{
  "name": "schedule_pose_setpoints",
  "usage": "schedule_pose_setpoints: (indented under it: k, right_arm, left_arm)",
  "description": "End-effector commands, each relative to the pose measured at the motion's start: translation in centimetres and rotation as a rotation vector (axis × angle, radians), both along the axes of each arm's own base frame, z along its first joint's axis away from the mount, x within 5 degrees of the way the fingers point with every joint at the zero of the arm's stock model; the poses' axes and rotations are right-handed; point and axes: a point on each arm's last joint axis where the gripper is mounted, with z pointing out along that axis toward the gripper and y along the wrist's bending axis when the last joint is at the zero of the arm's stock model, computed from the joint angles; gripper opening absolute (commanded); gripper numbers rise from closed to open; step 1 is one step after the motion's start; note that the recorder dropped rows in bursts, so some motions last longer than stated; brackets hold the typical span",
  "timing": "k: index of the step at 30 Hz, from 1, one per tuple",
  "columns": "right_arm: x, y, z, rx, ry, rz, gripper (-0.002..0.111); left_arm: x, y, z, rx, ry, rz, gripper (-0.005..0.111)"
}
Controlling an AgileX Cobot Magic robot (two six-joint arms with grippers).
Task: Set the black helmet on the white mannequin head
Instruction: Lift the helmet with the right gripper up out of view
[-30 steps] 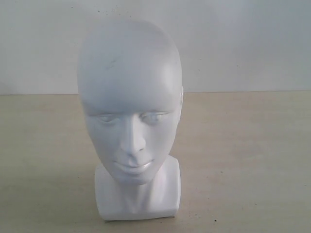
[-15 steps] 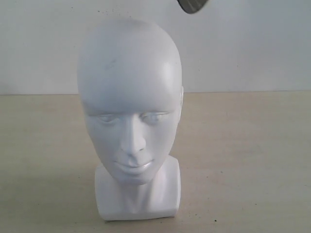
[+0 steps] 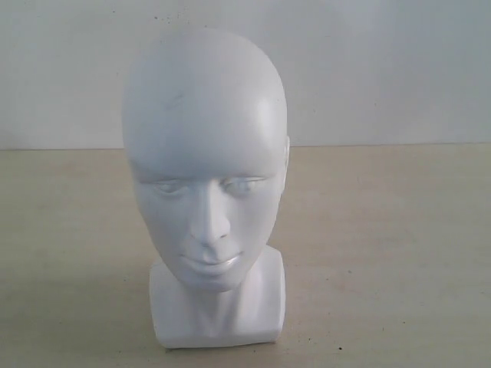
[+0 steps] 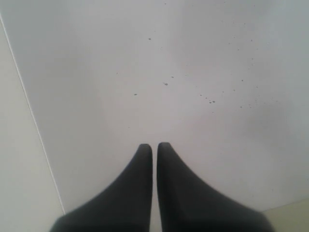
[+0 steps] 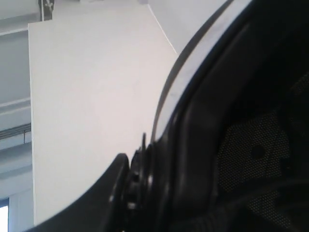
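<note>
Only the right wrist view shows the helmet (image 5: 231,145), very close: matte black rim, dotted mesh padding inside, the right gripper (image 5: 137,176) clamped on its edge; only the left wrist view shows the left gripper (image 4: 154,147), its dark tapered jaws a slit apart and empty, before a speckled white wall (image 4: 193,72); the exterior view gives just the glossy white head (image 3: 205,153), upright on the tan table (image 3: 383,253).

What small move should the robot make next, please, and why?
Probably the right arm should bring the black helmet over the white mannequin head. The head is bare in the exterior view and no helmet shows there, while the helmet fills the right wrist view, close to the camera.
</note>
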Motion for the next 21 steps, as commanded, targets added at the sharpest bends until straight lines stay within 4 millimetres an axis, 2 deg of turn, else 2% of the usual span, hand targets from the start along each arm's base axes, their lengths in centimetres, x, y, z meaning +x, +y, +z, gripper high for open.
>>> schedule_pose_setpoints:
  k: [1, 4, 14, 21]
  right_arm:
    - [0.2, -2.5, 0.3, 0.277, 0.035, -0.046, 0.000]
    - [1.0, -2.9, -1.4, 0.347, 0.143, -0.002, 0.000]
    - [0.6, -2.0, -1.5, 0.304, 0.186, 0.209, 0.000]
    - [0.4, -1.4, -1.6, 0.227, 0.167, 0.216, 0.000]
  left_arm:
    - [0.0, 0.0, -0.1, -0.002, -0.004, -0.001, 0.004]
    - [0.0, 0.0, -0.1, -0.002, -0.004, -0.001, 0.004]
    - [0.0, 0.0, -0.1, -0.002, -0.004, -0.001, 0.004]
    - [0.0, 0.0, -0.1, -0.002, -0.004, -0.001, 0.004]
